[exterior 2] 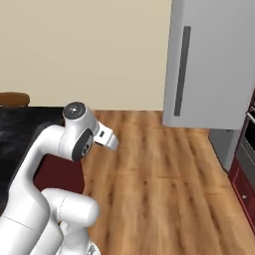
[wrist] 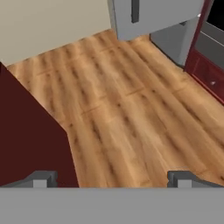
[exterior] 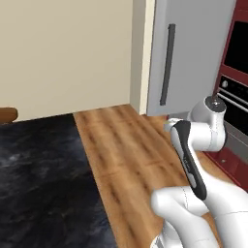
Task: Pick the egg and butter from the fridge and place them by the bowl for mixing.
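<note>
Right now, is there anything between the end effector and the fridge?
Only bare wooden floor lies between the open end effector and the fridge. The fridge's door is open, handle facing out, so that door blocks whatever is inside.

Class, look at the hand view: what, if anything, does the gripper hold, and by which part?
Nothing: the gripper is open, only wooden floor between its fingertips.
</note>
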You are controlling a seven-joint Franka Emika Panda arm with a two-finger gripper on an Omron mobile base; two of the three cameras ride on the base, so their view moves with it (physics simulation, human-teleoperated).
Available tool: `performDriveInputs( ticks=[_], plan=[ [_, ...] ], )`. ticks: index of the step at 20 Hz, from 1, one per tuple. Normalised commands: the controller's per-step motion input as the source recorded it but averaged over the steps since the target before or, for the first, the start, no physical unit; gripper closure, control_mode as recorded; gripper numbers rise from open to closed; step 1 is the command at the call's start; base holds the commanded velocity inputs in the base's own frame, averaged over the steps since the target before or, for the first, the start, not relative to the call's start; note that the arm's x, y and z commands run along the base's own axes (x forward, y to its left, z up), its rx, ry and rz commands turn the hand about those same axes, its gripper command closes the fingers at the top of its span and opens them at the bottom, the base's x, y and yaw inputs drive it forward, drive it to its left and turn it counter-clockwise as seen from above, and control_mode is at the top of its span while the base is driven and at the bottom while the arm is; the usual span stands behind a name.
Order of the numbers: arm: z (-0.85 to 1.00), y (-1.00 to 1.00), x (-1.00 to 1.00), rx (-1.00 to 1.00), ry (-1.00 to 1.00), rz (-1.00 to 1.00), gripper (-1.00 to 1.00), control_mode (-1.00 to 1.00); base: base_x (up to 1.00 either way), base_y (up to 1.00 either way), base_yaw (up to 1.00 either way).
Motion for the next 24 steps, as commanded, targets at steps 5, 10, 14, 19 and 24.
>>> performDriveInputs(
  ticks=[5,10,14,19,24],
  plan=[
    [0.0,0.0,0.0,0.0,0.0,0.0,-1.0,1.0,0.94,-0.17,0.07],
    [0.0,0.0,0.0,0.0,0.0,0.0,-1.0,1.0,0.94,-0.11,0.1],
    [0.0,0.0,0.0,0.0,0.0,0.0,-1.0,1.0,0.94,-0.03,0.1],
    [0.0,0.0,0.0,0.0,0.0,0.0,-1.0,1.0,0.94,-0.02,0.08],
    [0.0,0.0,0.0,0.0,0.0,0.0,-1.0,1.0,0.94,-0.02,0.02]
  ],
)
